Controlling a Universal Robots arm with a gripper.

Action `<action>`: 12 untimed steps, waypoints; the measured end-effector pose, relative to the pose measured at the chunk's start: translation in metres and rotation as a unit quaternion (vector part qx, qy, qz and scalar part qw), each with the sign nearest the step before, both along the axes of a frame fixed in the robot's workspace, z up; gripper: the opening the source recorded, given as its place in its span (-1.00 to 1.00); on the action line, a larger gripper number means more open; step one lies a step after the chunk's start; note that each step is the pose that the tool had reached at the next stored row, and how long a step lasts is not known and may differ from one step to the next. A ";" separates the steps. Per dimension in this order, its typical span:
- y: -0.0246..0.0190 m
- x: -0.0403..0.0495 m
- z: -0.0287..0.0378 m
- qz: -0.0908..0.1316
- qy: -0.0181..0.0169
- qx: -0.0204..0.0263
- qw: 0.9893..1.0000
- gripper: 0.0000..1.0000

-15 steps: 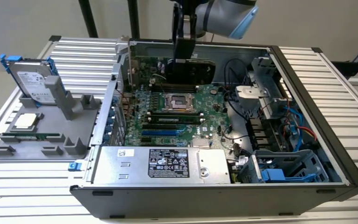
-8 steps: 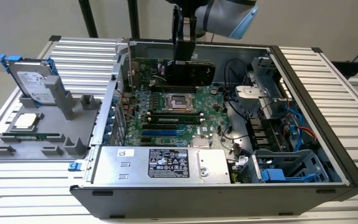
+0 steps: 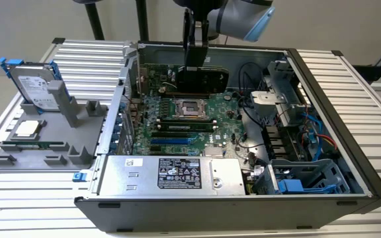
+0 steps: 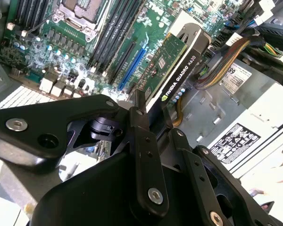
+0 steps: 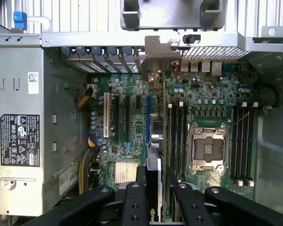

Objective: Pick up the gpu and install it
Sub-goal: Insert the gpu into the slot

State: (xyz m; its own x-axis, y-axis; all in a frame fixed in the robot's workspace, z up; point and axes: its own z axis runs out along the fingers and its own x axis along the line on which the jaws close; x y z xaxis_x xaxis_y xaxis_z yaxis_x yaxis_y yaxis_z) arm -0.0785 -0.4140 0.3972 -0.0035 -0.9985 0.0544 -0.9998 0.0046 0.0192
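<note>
The gripper (image 3: pixel 195 74) has its fingers pinched on the gpu (image 3: pixel 202 79), holding it on edge inside the open case (image 3: pixel 349 134), above the motherboard (image 3: pixel 177 119). In the exterior view the card hangs over the far part of the board, just beyond the CPU socket (image 3: pixel 190 107). In the second wrist view the gpu (image 4: pixel 177 66) sticks out past the fingers (image 4: pixel 144 141), green face to one side, black cooler to the other. In the first wrist view its bracket (image 5: pixel 155 61) looks like it's up at the rear slot wall, though I can't tell whether it's seated. The hard drive (image 3: pixel 35 89) stands on the gray tray (image 3: pixel 38 148) at the exterior view's left.
</note>
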 end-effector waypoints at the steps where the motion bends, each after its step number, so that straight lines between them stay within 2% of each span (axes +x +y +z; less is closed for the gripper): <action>1: 0.0000 0.0000 -0.0005 0.000 0.000 0.000 1.000 -1.00; 7: 0.0005 0.0000 -0.0044 0.000 0.000 -0.003 1.000 -1.00; 12: 0.0034 0.0001 -0.0084 -0.001 0.000 -0.003 1.000 -1.00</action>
State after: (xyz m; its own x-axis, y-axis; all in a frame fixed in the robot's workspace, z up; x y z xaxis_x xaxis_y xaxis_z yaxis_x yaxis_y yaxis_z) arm -0.0784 -0.4106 0.3888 -0.0056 -0.9981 0.0608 -0.9998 0.0068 0.0183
